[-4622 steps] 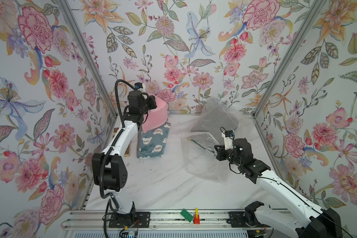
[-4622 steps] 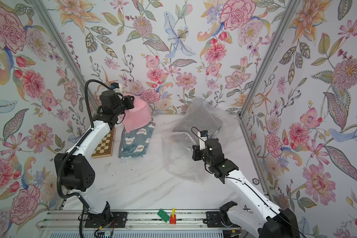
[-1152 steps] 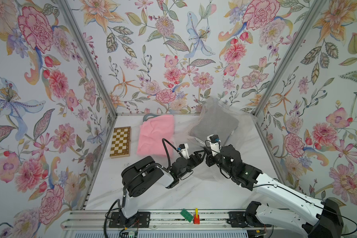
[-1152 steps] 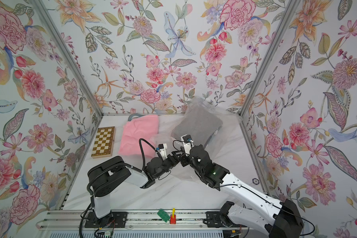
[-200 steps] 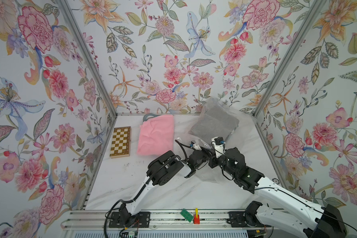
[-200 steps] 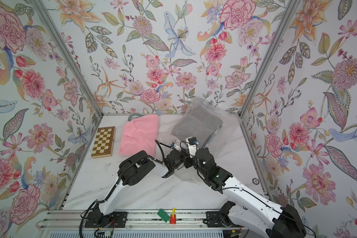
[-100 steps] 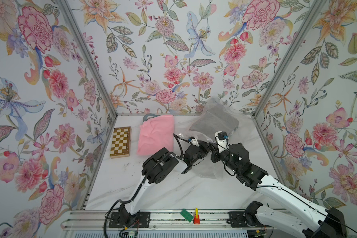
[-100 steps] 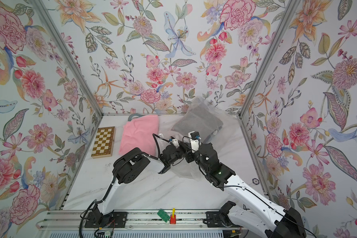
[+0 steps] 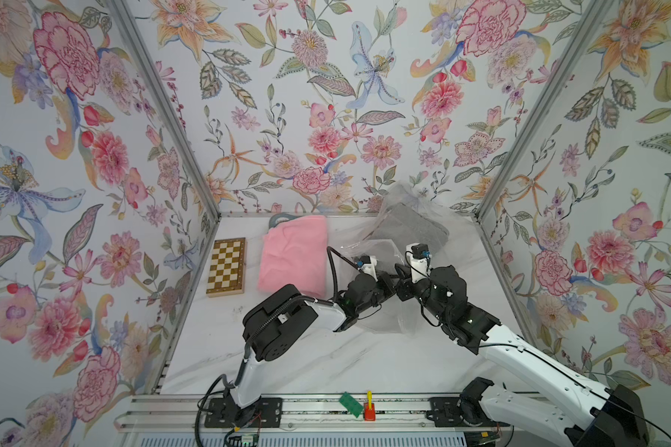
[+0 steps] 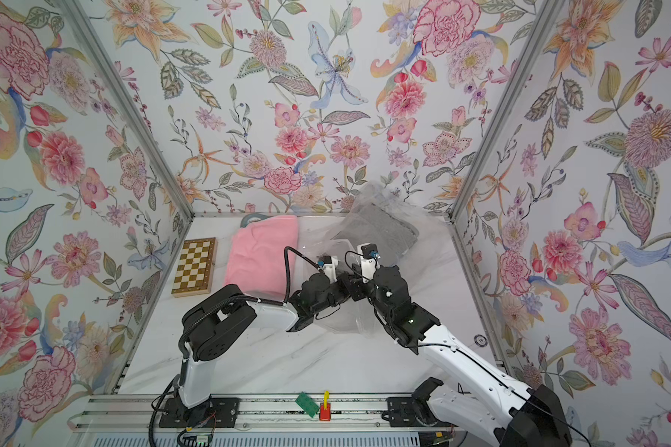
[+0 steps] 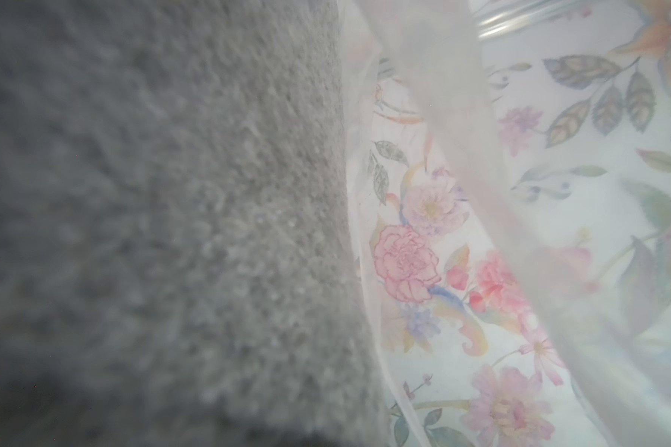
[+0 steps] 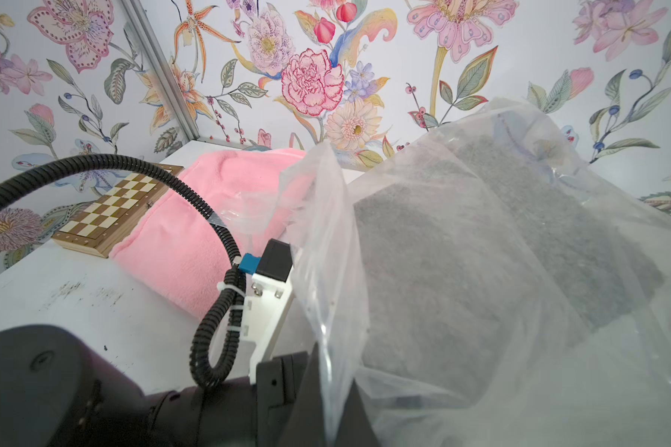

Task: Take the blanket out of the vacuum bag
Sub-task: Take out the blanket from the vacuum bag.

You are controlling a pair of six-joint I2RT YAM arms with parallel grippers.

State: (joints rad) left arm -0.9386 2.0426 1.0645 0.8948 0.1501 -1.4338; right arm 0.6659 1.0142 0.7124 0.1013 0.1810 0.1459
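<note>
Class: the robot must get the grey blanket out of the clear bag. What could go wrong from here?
The left gripper and right gripper meet at the vacuum bag mouth and could collide. The grey blanket sits at the bag's far end; pulling film may just drag both, or tear it.

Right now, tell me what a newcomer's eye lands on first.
Loud floral wallpaper covers all three walls. A pink blanket lies at the back beside a chessboard. Right of it, the left gripper and right gripper meet at a clear vacuum bag holding a grey blanket.
</note>
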